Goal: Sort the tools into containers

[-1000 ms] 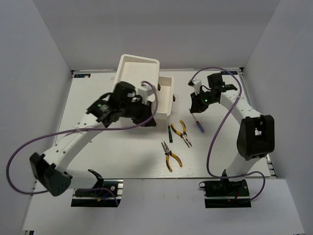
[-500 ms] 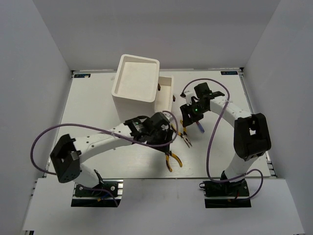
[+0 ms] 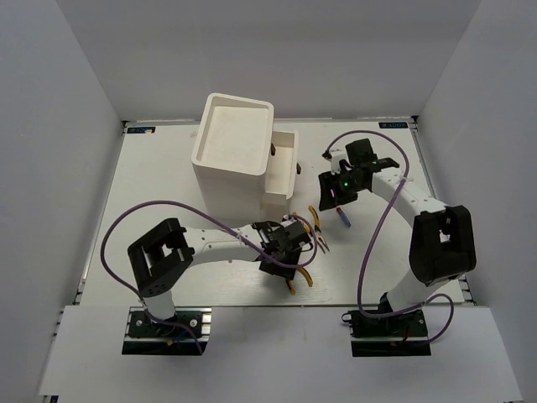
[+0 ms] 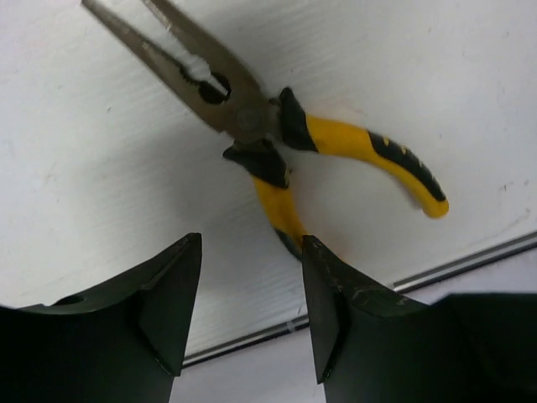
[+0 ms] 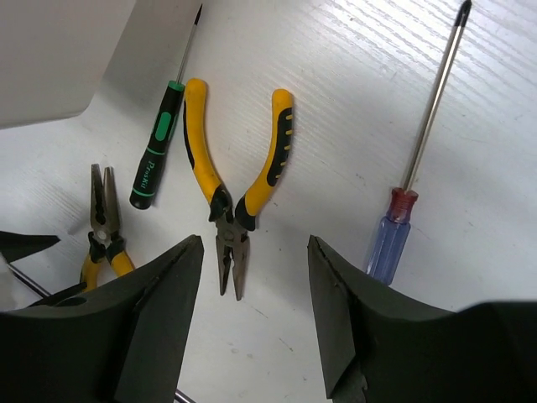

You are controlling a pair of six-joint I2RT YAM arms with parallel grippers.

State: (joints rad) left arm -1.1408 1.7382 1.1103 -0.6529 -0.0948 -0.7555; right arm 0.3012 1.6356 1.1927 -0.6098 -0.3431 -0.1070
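My left gripper [image 4: 249, 252] is open and low over the table, just short of a yellow-handled pliers [image 4: 252, 126] that lies with its handles spread; one handle reaches toward the gap between the fingers. In the top view this pliers [image 3: 295, 279] lies near the front edge beside the left gripper [image 3: 288, 262]. My right gripper [image 5: 254, 252] is open and empty above a second yellow-handled pliers [image 5: 231, 210], with a thin dark-green screwdriver [image 5: 155, 159] on one side of it and a blue-handled screwdriver [image 5: 390, 239] on the other. The containers are white drawers [image 3: 284, 168] on the tall white box [image 3: 231, 143].
A lower drawer stands pulled out, its dark knob [image 3: 275, 151] showing. The table's near edge rail [image 4: 470, 260] runs close in front of the front pliers. My left arm [image 3: 210, 239] lies stretched across the front of the table. Purple cables loop over both arms.
My left arm has swung away from the white box, down and right to the front pliers. My right gripper has shifted slightly over the middle tools.
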